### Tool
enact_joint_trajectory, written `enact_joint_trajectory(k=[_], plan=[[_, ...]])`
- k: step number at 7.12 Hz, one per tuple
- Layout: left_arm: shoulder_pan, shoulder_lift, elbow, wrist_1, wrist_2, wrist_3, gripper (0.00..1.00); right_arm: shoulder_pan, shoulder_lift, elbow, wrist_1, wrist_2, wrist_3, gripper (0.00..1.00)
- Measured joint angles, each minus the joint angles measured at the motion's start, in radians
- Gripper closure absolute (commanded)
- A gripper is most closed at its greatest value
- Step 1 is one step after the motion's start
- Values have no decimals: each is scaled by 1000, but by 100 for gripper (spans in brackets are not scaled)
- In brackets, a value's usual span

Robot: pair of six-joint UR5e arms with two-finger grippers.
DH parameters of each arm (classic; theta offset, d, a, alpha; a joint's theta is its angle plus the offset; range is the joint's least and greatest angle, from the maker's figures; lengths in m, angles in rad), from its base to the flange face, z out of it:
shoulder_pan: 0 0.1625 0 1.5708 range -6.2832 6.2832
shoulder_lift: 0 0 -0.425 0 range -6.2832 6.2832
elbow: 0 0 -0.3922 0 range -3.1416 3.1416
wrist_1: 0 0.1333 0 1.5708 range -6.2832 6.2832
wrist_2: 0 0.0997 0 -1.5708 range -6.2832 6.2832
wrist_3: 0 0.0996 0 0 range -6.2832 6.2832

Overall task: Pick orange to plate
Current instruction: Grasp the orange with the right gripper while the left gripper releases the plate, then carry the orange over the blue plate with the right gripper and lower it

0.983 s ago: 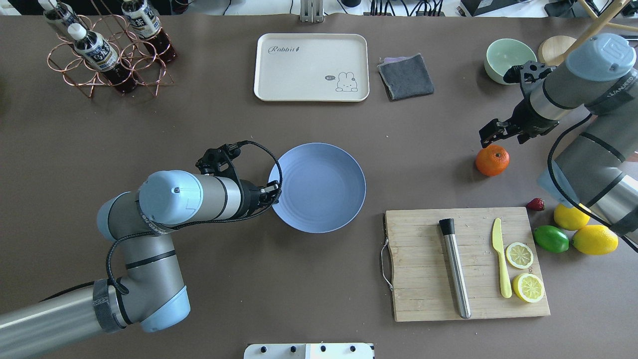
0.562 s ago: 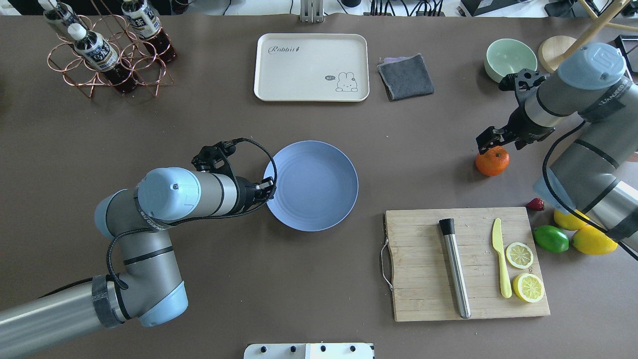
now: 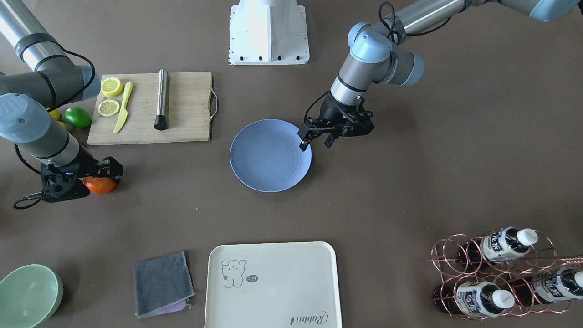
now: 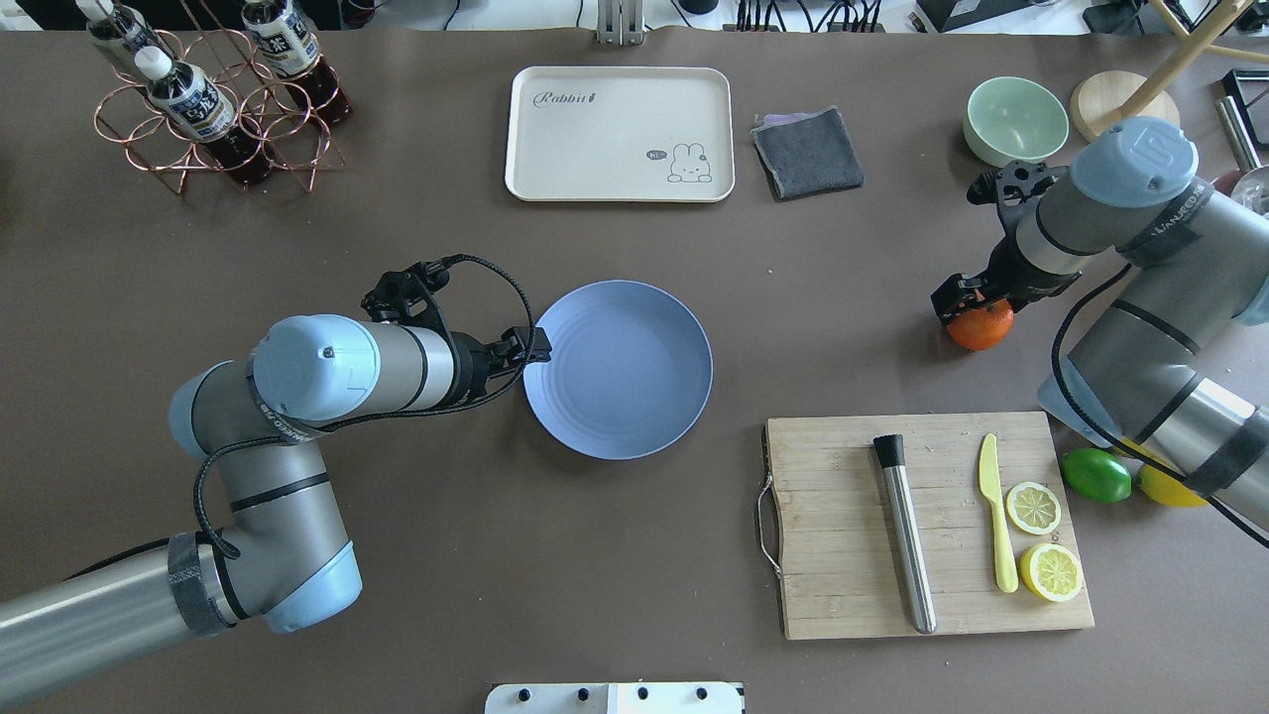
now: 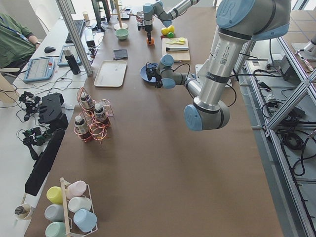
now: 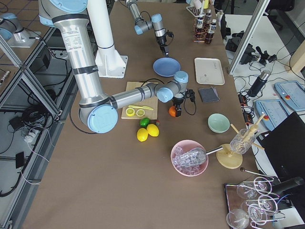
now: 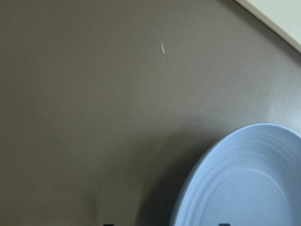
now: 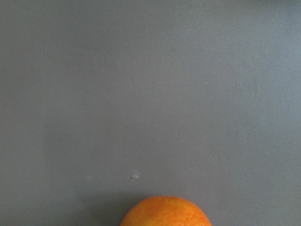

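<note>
Two arms share the brown table (image 4: 634, 555), but only the right one has work in hand: closing on the fruit. The plate (image 4: 620, 372), light blue and bare, lies near the table's middle, well apart from the fruit. The left gripper (image 3: 314, 146) hangs at the plate's rim on the robot's left side. Its fingers are spread, one tip over the rim and one outside it, and it pinches nothing that I can make out. It is best parked there or drawn off, so the plate's centre is free for the drop.

The right gripper (image 4: 977, 305) sits low over the orange (image 4: 983, 329), which rests on the table beyond the far right corner of the cutting board (image 4: 932, 526). The jaws appear spread, flanking the fruit; no view shows the pads pressing the skin. For a sound grasp, I judge the fingers should go down until the pads meet the widest girth. On the upper curve a round, dimpled fruit would squirt out. The close should be gentle and centred, so the fruit does not roll toward the lime (image 4: 1095, 476). The lift should go straight up before any travel, high enough to pass the board's corner and the plate's rim. A low release over the plate's middle should keep it from rolling off.
</note>
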Motion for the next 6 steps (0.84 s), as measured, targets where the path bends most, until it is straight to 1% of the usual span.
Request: enact_joint_trajectory(k=[2,4,5,6], plan=[[-19,-1,-18,6,-22,5,2,-5,3,13,2,1,-1,100],[-93,21,-41,28,-97,99,2,4,20,95,-7,20,32,100],[-138,67,-59,39,-111,217,2,-4,63,125,-12,24,101,100],[-193,125,-84,46,-118,392,2,-36,124,136,-13,11,176,100]])
